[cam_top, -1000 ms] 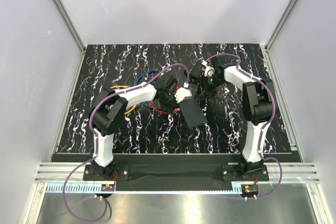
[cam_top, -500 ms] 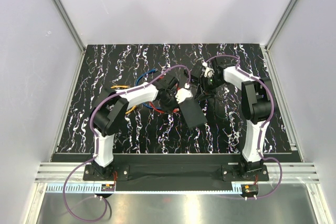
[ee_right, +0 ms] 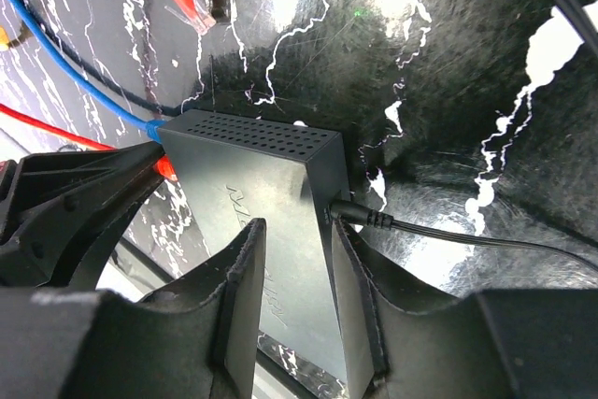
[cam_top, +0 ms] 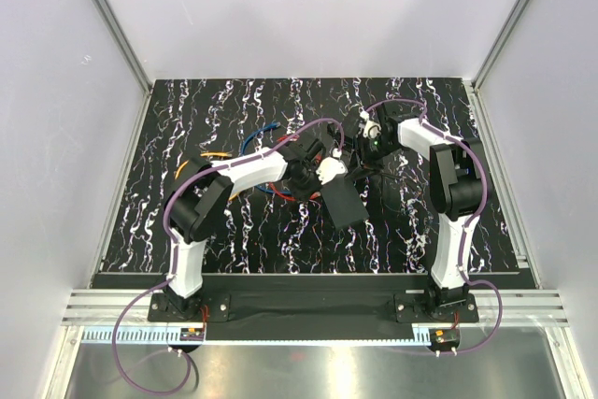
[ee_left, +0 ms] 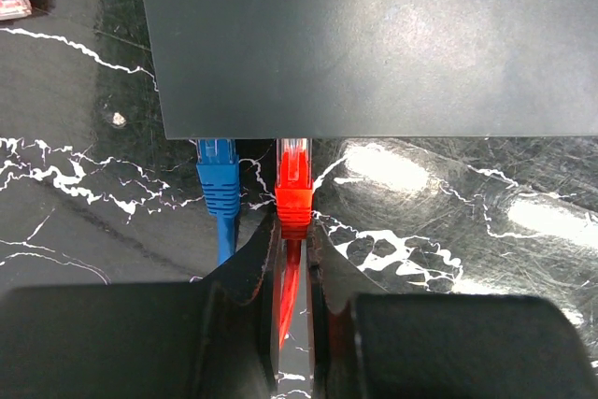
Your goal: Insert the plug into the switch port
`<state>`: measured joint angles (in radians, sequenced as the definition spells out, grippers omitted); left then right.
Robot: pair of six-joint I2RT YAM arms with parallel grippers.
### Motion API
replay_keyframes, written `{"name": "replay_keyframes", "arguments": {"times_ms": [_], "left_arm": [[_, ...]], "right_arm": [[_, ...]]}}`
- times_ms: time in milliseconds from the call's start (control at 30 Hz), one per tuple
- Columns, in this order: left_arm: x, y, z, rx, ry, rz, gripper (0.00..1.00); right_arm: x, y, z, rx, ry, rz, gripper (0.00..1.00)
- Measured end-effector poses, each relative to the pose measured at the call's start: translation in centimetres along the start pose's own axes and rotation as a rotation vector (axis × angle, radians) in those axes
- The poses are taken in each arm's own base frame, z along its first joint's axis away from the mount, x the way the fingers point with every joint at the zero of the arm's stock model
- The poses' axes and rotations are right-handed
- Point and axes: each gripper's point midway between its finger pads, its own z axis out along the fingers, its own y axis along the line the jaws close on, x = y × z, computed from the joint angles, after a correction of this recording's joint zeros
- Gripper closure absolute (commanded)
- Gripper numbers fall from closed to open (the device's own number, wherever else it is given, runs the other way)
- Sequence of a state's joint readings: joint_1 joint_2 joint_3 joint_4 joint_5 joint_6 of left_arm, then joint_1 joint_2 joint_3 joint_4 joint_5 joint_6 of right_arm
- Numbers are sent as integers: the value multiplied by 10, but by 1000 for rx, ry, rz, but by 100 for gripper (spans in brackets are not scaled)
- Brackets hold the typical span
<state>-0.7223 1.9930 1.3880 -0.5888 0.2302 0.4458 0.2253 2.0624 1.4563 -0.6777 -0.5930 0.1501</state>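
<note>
Reaching toward the middle of the marbled table (cam_top: 187, 119), the left arm (cam_top: 245, 171) is stretched low and its left gripper (ee_left: 291, 263) is narrowed to a sliver, pinching the red plug (ee_left: 293, 182) by the cord right behind its boot. The plug's clear tip meets the near edge of the switch box (ee_left: 374, 44), just beside a blue plug (ee_left: 217, 158) – how deep it sits cannot be told. The right arm (cam_top: 425, 142) bends inward, and the right gripper (ee_right: 297, 231) straddles one edge of the matte black box with one jaw over its broad face and the other just beyond – whether it pinches is unclear. A thin black cord (ee_right: 420, 231) enters the box's side.
</note>
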Motion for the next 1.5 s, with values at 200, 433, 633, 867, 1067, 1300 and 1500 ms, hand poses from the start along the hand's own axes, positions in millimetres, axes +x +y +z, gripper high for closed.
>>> {"name": "replay_keyframes", "arguments": {"times_ms": [200, 433, 633, 867, 1067, 1300, 1500], "left_arm": [[0, -1, 0, -6, 2, -13, 100], [-2, -5, 1, -8, 6, -18, 100], [-5, -6, 2, -19, 2, -15, 100], [-5, -5, 2, -30, 3, -21, 100], [-8, -5, 1, -35, -1, -19, 100], [-7, -5, 3, -34, 2, -19, 100], [-7, -4, 3, -38, 4, -18, 100]], "right_arm": [[2, 0, 1, -2, 5, 9, 59], [7, -3, 3, 7, 17, 31, 59], [9, -5, 4, 16, 20, 44, 59], [9, -6, 4, 20, 19, 45, 60], [10, -3, 4, 3, 23, 46, 59], [10, -4, 4, 2, 24, 31, 66], [10, -7, 4, -2, 27, 35, 75]]}}
